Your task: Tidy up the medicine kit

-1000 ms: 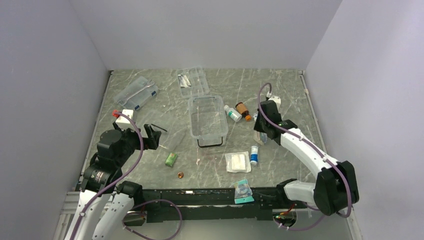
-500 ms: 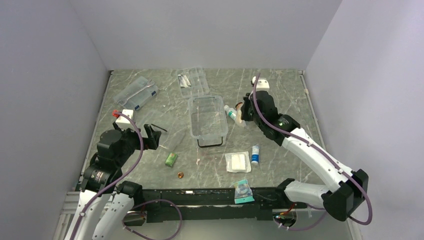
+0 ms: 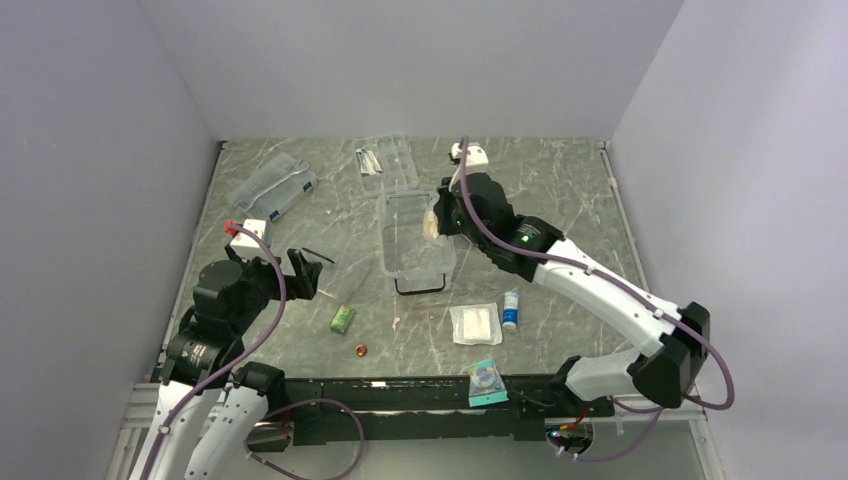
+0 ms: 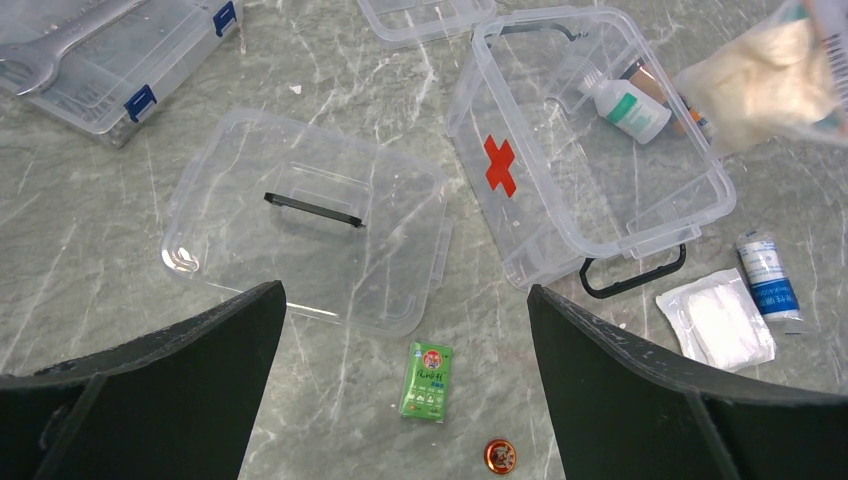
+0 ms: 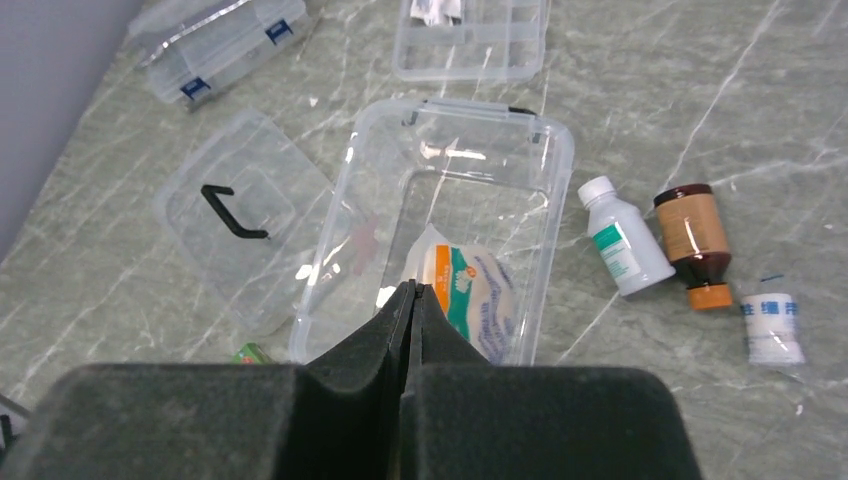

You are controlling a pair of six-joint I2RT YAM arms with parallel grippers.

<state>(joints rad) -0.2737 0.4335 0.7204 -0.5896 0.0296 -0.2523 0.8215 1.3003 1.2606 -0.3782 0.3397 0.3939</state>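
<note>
Grip locked: right tool (image 5: 410,292) pinches a soft white packet (image 5: 468,300) by its edge, dangling over the open medicine kit (image 3: 383,238) mid-surface (clear lid (image 4: 310,230) lies flat beside it). Left tool (image 4: 400,295) gapes wide above that lid, holding nothing.

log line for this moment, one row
right gripper: shut on white packet over open medicine kit | left gripper: open near lid

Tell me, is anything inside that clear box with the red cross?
The medicine kit looks empty. The right tool, shut, holds a soft white packet over it, and that packet hides part of the box's bottom.
</note>
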